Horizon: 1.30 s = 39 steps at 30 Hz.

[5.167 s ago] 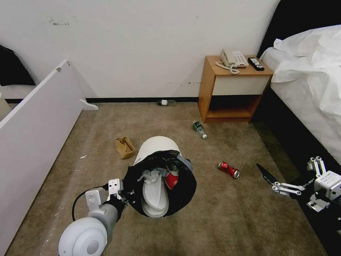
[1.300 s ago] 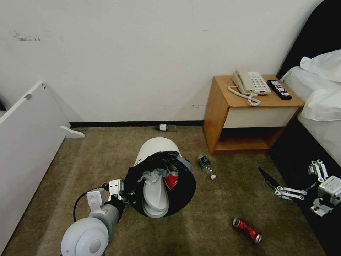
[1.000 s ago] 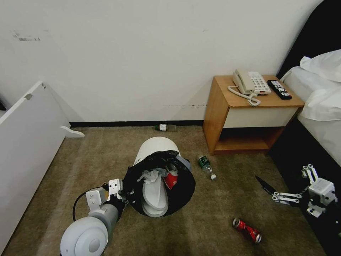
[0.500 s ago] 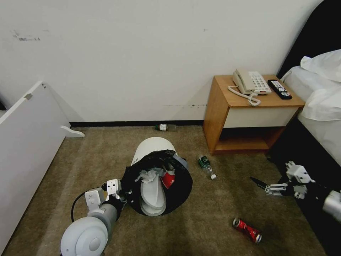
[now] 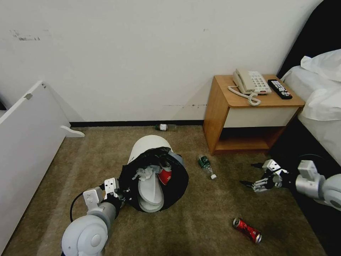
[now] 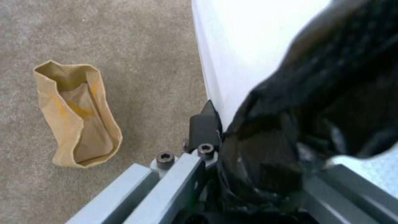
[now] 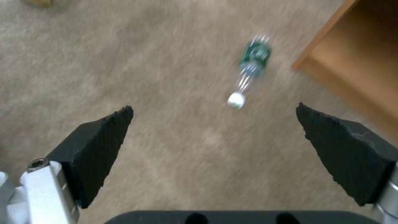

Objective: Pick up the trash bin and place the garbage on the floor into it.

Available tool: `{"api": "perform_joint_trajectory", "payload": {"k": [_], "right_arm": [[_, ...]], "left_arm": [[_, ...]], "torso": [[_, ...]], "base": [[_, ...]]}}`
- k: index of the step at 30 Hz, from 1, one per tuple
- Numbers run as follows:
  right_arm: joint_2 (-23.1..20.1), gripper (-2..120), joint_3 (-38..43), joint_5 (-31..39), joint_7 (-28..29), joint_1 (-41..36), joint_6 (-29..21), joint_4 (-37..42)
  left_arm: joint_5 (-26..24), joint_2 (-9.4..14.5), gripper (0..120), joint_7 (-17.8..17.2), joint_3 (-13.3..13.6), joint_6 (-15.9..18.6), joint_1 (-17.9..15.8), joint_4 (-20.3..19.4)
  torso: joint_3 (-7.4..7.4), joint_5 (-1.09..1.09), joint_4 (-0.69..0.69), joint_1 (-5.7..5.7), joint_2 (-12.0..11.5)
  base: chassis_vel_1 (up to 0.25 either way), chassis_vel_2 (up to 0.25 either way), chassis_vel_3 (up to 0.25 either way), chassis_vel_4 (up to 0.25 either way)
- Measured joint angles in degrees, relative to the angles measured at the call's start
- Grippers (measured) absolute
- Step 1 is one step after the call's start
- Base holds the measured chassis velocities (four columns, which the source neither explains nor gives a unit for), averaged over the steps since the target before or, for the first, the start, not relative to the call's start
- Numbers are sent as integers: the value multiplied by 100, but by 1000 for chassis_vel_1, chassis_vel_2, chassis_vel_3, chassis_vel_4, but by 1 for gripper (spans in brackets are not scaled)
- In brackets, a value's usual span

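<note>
Swung leftward, right hand (image 5: pixel 253 175) now gapes toward bottle (image 5: pixel 206 165).

Head camera looks down over the carpet (image 5: pixel 220 213); both wrist cameras face it close, sharing the floor.

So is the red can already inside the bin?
No, the red can lies on the carpet, apart from the bin.

Right end effector (image 5: pixel 253 175) now nearer bottle (image 5: pixel 206 166).
</note>
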Motion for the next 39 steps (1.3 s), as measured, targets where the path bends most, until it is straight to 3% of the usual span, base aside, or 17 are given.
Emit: {"api": "perform_joint_trajectory", "payload": {"k": [6,20,39], "right_arm": [[-289,100,-170,97,-532,21,-405,-170],[-910,100,-637,918,-431,98,-1315,-428],[-845,100,-856,1044,-628,72,-2146,-670]], "left_arm": [[55,-48,0,63,-35,-25,21,43],[94,-63,0,159,-149,-51,57,36],[102,-85,0,199,-272,-67,93,-10]], "torso": [[-1,0,-1,0,0],[0,-1,0,0,0],[-1,0,0,0,0]], "base": [[0,0,0,0],[0,0,0,0],[0,0,0,0]]}}
